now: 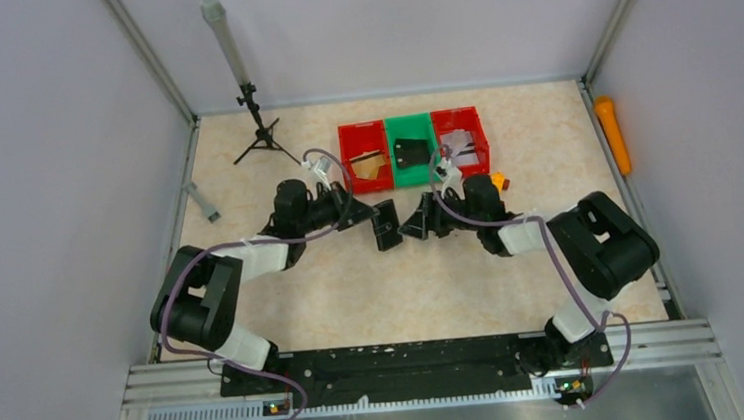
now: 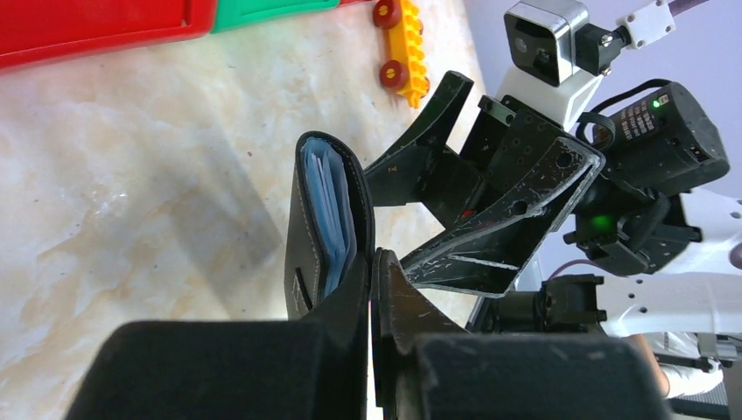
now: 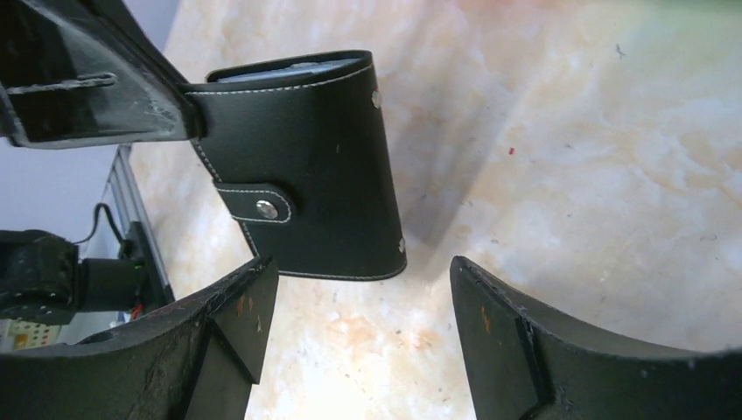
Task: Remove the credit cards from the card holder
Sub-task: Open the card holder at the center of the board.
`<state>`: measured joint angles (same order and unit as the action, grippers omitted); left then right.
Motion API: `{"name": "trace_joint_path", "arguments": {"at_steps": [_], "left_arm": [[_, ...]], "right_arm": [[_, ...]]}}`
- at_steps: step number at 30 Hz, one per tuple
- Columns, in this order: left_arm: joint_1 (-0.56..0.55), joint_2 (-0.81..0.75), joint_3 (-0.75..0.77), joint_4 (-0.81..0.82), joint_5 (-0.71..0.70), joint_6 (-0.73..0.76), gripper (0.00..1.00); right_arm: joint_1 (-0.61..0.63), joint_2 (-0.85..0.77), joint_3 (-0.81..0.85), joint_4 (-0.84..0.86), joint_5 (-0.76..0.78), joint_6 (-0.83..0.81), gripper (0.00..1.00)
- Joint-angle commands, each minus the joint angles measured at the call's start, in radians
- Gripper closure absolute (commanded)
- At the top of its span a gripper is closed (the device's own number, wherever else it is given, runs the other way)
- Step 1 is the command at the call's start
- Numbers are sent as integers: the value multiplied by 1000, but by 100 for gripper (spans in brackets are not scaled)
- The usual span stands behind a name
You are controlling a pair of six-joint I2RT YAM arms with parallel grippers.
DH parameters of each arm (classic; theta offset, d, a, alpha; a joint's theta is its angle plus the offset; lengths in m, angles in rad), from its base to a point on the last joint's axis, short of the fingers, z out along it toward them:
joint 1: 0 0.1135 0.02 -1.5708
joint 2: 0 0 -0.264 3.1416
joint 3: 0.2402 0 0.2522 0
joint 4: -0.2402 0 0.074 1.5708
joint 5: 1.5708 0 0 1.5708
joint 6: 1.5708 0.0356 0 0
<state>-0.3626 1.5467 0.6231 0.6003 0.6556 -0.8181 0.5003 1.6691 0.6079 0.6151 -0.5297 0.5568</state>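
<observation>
The card holder is a flat black folding wallet, held edge-up just above the table's middle. My left gripper is shut on one of its edges. In the left wrist view the card holder gapes slightly and shows pale blue sleeves; I cannot make out the credit cards themselves. In the right wrist view the card holder shows its closing tab snapped shut. My right gripper is open just to its right, apart from it, with nothing between its fingers.
A red bin, a green bin with a lumpy black case, and another red bin line the back. A yellow toy lies near them. A small tripod stands back left; an orange object lies far right.
</observation>
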Motion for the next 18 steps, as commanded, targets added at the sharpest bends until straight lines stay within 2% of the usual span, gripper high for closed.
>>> {"name": "trace_joint_path", "arguments": {"at_steps": [1,3,4,5,8,11,15,18], "left_arm": [[-2,-60,-32,200,60,-41,100],[-2,-68,-43,239,75,-55,100],[-2,-70,-46,257,85,-63,100],[-2,-69,-48,275,96,-72,100],[-2,-57,-42,303,128,-97,100],[-4,-47,-57,405,163,-153,100],[-4,-40,-68,524,205,-213,100],[-6,-44,-65,536,222,-219,100]], "right_arm": [[-20,-75,-52,205,-55,36,26],[-22,-102,-70,229,-58,27,25],[-22,-114,-81,238,-53,18,9],[-21,-129,-91,244,-43,6,2],[-21,-193,-137,271,-15,-18,1],[-22,-226,-162,292,-7,-28,1],[-22,-235,-184,369,-53,-20,3],[-22,-236,-199,430,-88,-4,4]]}}
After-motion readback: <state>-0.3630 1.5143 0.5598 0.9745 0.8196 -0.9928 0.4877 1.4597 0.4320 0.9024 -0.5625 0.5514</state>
